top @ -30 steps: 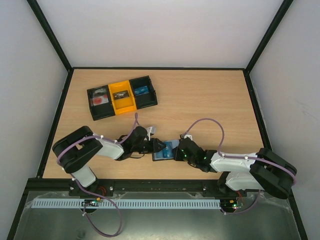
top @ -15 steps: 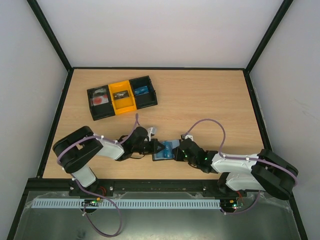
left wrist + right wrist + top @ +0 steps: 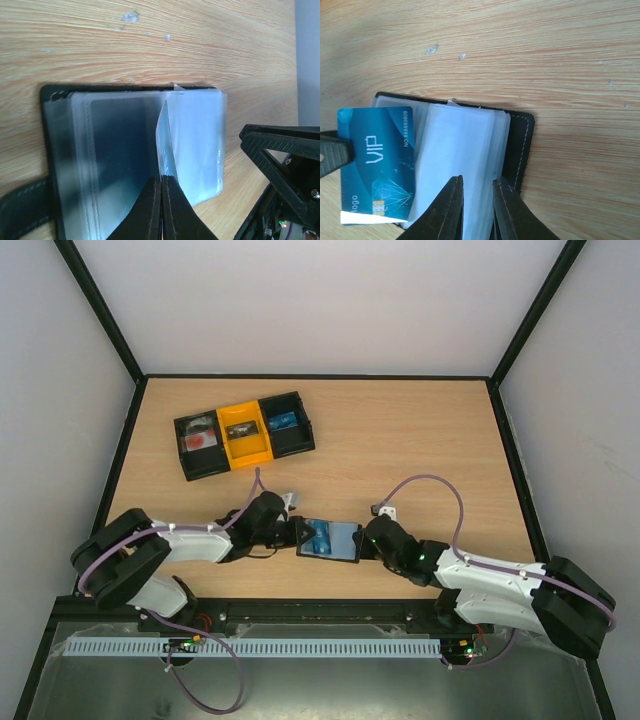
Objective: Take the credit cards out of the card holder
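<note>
The black card holder (image 3: 345, 544) lies open on the table, its clear sleeves (image 3: 460, 150) fanned out. My left gripper (image 3: 161, 181) is shut on the near edge of a blue credit card (image 3: 164, 135), which the left wrist view shows edge-on. In the right wrist view that credit card (image 3: 375, 160) reads "VIP" and sticks out past the holder's left side. My right gripper (image 3: 477, 189) stands at the holder's right end, jaws a little apart, with the sleeves between them beside the black cover (image 3: 520, 145). From above, the left gripper (image 3: 298, 533) and right gripper (image 3: 367, 540) flank the holder.
A black-and-yellow three-compartment tray (image 3: 243, 433) with small items sits at the back left of the wooden table (image 3: 420, 440). Black frame rails run along the table's edges. Both arms lie low along the near edge.
The left gripper shut on the blue card and drew it leftward, partly out of the holder. The right jaws parted slightly. The holder shifted left and lies flatter.
</note>
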`<action>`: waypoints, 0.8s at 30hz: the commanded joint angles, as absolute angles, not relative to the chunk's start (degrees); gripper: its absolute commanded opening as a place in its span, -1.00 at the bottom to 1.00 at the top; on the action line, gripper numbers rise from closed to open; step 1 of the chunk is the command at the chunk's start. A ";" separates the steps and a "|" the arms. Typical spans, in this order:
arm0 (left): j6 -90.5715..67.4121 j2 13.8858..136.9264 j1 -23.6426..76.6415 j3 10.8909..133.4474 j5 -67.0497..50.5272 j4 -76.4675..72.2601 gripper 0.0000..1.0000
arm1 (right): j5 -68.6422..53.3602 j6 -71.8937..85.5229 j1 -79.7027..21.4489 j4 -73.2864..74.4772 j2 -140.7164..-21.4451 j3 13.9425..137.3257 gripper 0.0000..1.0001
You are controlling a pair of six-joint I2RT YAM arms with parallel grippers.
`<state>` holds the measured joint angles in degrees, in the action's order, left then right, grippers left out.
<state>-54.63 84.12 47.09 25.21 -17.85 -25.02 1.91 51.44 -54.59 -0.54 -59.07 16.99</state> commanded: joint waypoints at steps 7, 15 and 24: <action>-51.66 79.08 46.31 23.56 -14.98 -15.76 -0.95 | 0.72 50.71 -54.32 -1.66 -63.10 19.10 -0.63; -51.20 73.77 45.61 24.59 -11.38 -10.31 -0.95 | 2.03 50.76 -54.17 -3.33 -65.90 18.86 -0.65; -49.63 71.96 42.81 23.15 -9.22 -6.75 -0.95 | 4.32 47.55 -51.52 -3.61 -70.25 19.74 -0.79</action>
